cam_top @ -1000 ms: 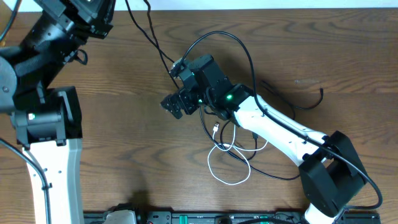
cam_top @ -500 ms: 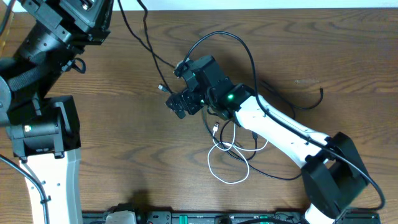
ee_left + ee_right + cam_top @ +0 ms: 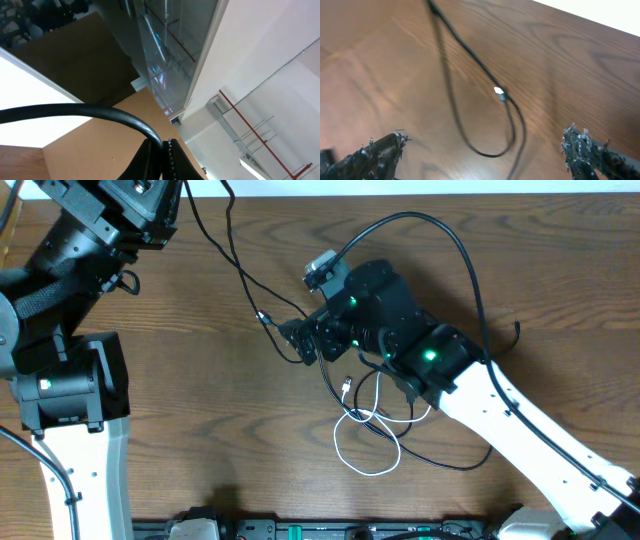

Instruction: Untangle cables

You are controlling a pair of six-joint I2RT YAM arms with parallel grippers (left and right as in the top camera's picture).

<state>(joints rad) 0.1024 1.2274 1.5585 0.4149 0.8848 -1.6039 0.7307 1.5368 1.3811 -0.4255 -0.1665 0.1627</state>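
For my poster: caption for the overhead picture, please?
Left gripper holds a black cable; open right gripper hovers near a plug.

Thin black cable (image 3: 262, 314) leaving the overhead view at its top edge, thin white cord (image 3: 336, 442) and second black cord (image 3: 440, 467) partly hidden under the white right arm link (image 3: 510, 415), right gripper (image 3: 482, 150) fingers cropped at the bottom edge, cable in that wrist view blurred

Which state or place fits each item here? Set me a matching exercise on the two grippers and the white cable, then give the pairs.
Column one:
1. left gripper
2. right gripper
3. white cable

Column two:
A. lying in loops on the table
B. shut on a black cable
C. open, holding nothing

Pairs: 1-B, 2-C, 3-A.
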